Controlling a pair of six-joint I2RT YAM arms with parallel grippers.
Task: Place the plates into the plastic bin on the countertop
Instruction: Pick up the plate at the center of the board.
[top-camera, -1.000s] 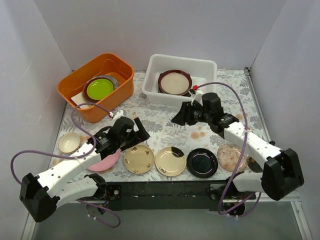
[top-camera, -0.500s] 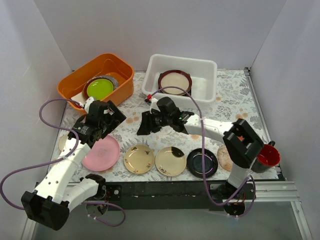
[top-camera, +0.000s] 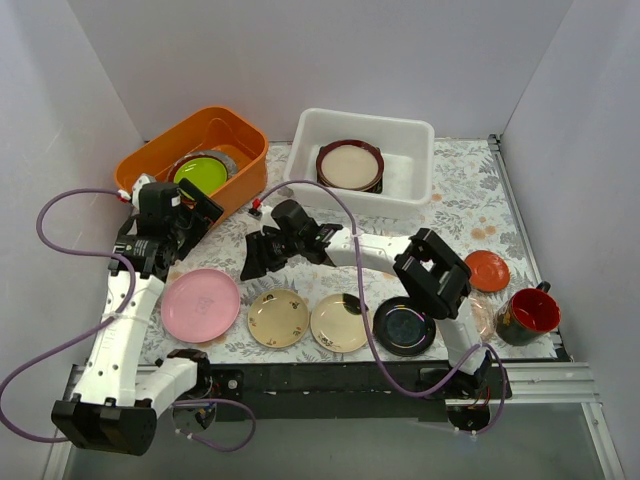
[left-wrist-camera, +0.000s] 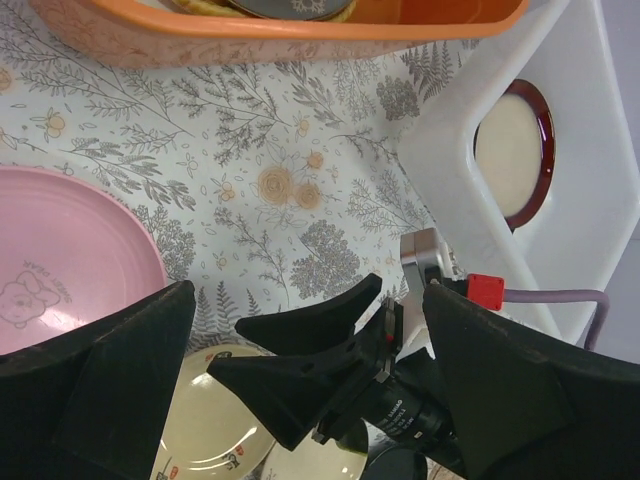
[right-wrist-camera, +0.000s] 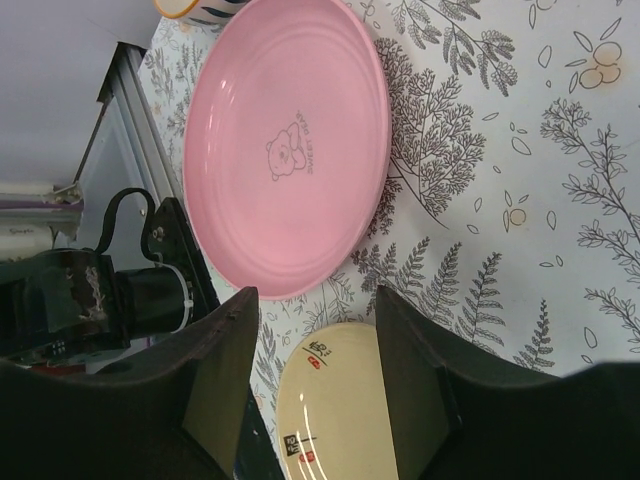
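The white plastic bin (top-camera: 410, 190) at the back holds a brown-rimmed plate (top-camera: 350, 165). On the fern-print countertop (top-camera: 330, 255) the front row has a pink plate (top-camera: 201, 305), two cream plates (top-camera: 278, 318) (top-camera: 341, 322) and a glossy black plate (top-camera: 404, 326). An orange-red plate (top-camera: 488, 271) lies at the right. My right gripper (top-camera: 255, 258) is open and empty over the counter; in its wrist view the gripper (right-wrist-camera: 318, 380) sits above the pink plate (right-wrist-camera: 285, 150) and a cream plate (right-wrist-camera: 340, 410). My left gripper (top-camera: 190, 228) is open and empty beside the orange tub.
The orange tub (top-camera: 240, 180) at the back left holds a lime-green plate (top-camera: 200, 175). A red cup (top-camera: 528, 312) stands at the front right. In the left wrist view the right gripper (left-wrist-camera: 300, 360) shows between my open fingers, with the bin's wall (left-wrist-camera: 450, 170) to the right.
My right arm has swung left from the bin to above the pink and cream plates. My left gripper has drawn back from the pink plate towards the orange tub.
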